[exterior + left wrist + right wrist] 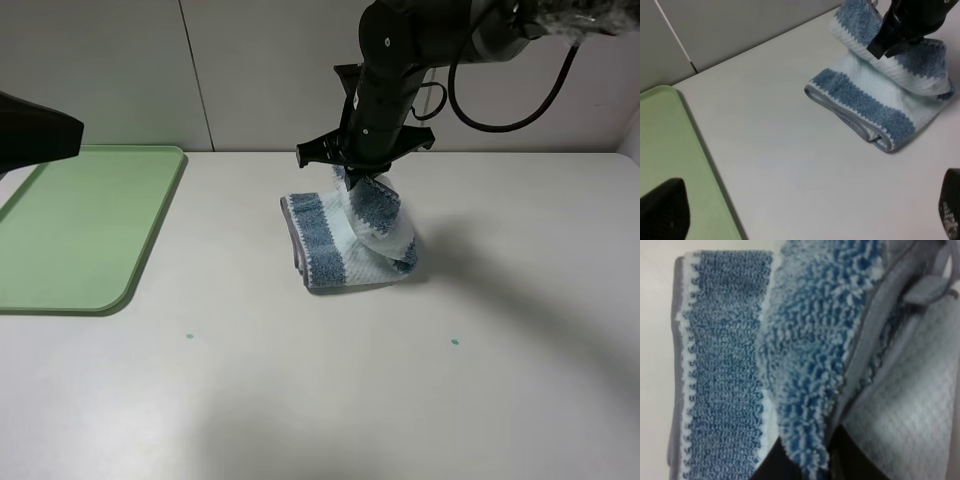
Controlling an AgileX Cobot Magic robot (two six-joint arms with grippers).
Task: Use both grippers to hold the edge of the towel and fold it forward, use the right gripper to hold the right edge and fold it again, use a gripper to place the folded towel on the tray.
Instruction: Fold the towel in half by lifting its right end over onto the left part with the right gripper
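My right gripper (358, 182) is pinched shut on the towel (340, 245), holding one blue-and-white flap raised above the rest of the cloth. In the right wrist view the terry pile fills nearly everything, with the grey hem (675, 365) running down one side and a dark finger (800, 467) just showing beneath the raised flap. A black cable (500, 122) loops off the arm behind it.

My left gripper (810, 210) stands wide open with nothing between its fingers (662, 212), hanging high up and facing the tray's right edge and the table beside it. In the high view a black part of the left arm (35, 135) overhangs the tray's far left corner.

The table (300, 400) is plain white, with two small teal marks (189, 336) on it towards me. Behind it stands a pale panelled wall (250, 70) with two thin seams.

The rest of the towel lies folded on the table directly under the right gripper, its hemmed side towards the tray. The pale-green tray (80, 230) sits at the left, well apart from the towel, with bare table between them.
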